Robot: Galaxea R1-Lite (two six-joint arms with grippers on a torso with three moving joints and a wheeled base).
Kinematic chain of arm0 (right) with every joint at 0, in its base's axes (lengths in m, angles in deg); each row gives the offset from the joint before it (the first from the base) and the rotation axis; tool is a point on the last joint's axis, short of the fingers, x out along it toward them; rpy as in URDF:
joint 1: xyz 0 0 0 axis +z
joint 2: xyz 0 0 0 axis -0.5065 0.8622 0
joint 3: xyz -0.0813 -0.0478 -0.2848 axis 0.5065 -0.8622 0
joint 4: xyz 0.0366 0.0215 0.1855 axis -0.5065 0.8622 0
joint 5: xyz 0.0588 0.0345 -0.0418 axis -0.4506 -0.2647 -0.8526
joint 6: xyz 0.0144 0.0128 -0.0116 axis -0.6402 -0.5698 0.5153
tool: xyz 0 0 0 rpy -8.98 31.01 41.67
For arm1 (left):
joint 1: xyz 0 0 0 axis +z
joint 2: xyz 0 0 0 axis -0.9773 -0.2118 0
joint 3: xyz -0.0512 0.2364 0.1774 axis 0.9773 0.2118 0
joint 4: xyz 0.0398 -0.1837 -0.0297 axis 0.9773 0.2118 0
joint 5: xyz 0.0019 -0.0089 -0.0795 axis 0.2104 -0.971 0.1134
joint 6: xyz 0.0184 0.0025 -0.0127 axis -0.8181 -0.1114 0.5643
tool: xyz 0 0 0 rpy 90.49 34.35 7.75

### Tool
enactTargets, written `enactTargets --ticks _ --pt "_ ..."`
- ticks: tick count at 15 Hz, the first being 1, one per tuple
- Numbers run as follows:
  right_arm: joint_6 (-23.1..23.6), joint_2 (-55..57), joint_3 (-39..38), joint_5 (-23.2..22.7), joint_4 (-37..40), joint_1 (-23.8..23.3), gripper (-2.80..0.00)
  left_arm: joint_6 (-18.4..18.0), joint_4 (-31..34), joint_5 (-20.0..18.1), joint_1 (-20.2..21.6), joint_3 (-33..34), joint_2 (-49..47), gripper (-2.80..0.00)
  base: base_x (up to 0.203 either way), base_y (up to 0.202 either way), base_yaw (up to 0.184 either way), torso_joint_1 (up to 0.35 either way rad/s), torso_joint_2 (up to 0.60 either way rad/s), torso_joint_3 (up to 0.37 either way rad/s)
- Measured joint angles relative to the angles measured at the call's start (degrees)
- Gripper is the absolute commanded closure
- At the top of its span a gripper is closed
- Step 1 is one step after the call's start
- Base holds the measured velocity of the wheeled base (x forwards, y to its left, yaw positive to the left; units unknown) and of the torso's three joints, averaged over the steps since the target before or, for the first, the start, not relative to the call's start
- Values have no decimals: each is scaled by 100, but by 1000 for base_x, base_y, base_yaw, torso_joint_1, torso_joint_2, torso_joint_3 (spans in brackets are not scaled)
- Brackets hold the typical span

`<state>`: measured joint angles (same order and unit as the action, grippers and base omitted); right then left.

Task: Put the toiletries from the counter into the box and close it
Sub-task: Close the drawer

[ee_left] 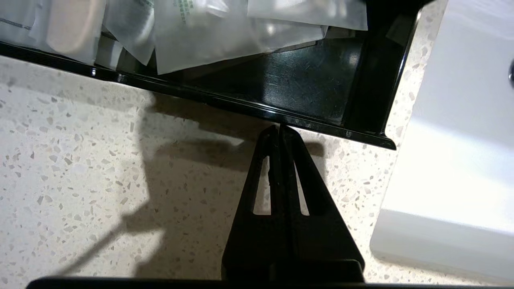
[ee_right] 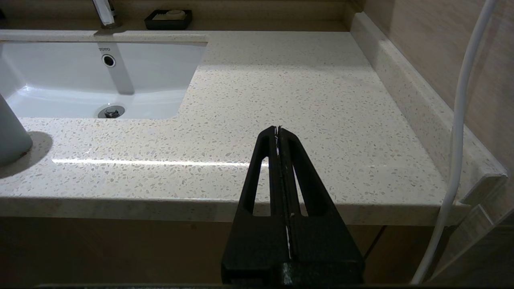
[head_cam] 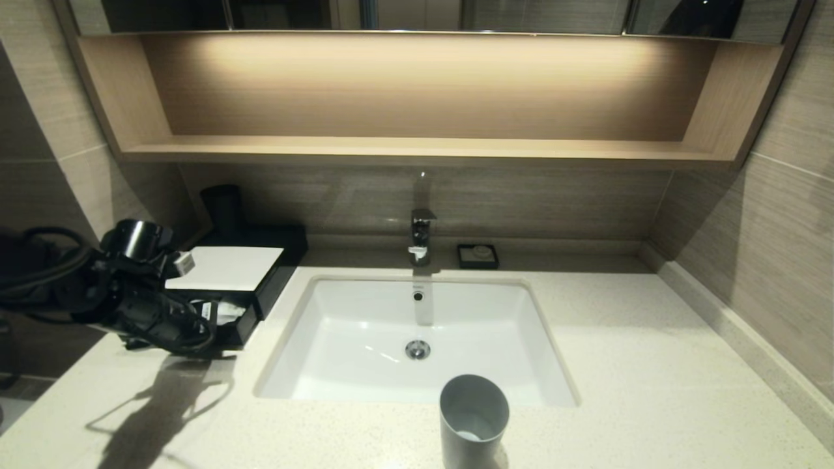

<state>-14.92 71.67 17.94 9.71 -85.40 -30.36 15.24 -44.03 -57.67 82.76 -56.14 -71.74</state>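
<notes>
From my station, the right gripper sat with fingers pressed together, off the counter's near edge. The basin lay mid-counter, a grey cup before it, soap dish beyond.

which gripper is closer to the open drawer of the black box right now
Left. The left gripper, shut, has its tips right at the front edge of the box's drawer, left of the basin. The right gripper, shut, is off the counter's front right edge, far from it.
</notes>
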Motion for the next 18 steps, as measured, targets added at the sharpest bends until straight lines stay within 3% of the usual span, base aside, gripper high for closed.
enactTargets --ticks 18 --pt "2 0 0 0 0 0 0 163 -1114 -9 -33 5 -322 0 0 0 0 0 0 0"
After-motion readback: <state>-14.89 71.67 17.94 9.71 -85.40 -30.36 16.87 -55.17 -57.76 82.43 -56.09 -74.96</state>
